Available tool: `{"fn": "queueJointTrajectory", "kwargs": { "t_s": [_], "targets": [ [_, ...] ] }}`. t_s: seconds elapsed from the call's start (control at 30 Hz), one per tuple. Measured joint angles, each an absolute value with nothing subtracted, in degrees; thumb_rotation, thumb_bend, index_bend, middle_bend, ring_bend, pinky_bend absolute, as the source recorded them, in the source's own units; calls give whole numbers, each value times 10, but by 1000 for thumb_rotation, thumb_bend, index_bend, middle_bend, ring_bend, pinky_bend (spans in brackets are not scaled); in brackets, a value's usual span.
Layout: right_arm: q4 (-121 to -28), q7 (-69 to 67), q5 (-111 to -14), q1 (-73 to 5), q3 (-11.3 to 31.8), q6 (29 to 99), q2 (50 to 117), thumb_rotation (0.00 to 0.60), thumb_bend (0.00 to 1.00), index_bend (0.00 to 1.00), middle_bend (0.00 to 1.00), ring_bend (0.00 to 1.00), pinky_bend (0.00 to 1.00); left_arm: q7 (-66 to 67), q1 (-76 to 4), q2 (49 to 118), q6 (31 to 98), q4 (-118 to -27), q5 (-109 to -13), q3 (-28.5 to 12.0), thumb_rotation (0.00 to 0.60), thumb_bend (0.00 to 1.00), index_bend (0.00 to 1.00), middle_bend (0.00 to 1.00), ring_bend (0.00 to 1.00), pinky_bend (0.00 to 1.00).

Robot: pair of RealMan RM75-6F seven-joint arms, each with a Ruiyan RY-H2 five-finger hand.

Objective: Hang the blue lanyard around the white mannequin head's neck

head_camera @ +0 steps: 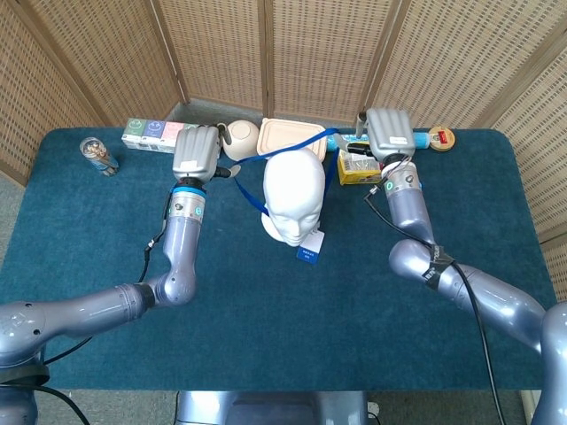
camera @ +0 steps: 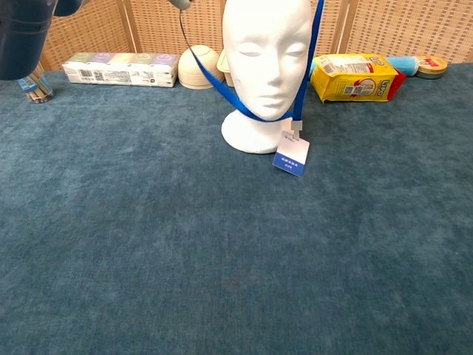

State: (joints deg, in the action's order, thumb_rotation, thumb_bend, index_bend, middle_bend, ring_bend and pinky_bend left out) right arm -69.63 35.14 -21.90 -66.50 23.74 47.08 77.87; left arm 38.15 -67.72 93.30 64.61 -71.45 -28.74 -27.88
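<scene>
blue lanyard (camera: 244, 103) under mannequin head (camera: 267, 52) chin

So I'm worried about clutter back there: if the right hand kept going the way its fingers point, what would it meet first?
Probably the wicker screen behind the table's back edge, just beyond the right hand; the yellow snack bag sits beneath it. Depth is unclear.
</scene>
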Motion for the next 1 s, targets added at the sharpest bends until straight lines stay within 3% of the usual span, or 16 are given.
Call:
{"fn": "queueJointTrajectory", "kwargs": {
  "t_s": [0.43,0.73,1.0],
  "targets": [
    [-696,347,-161,-675,233,436,762,4,299,510,913,1000,1000,386,-678,911,613,-737,-221,-310,452,87,439,445,419,645],
    [-714,330,-127,-678,225,423,739,0,273,510,868,997,1000,371,-669,896,618,-760,-223,-309,445,87,439,444,413,625],
    [-739,274,-154,-658,233,449,729,0,267,510,810,932,1000,350,-641,866,633,-818,-242,-299,436,87,440,444,398,560]
  ]
}}
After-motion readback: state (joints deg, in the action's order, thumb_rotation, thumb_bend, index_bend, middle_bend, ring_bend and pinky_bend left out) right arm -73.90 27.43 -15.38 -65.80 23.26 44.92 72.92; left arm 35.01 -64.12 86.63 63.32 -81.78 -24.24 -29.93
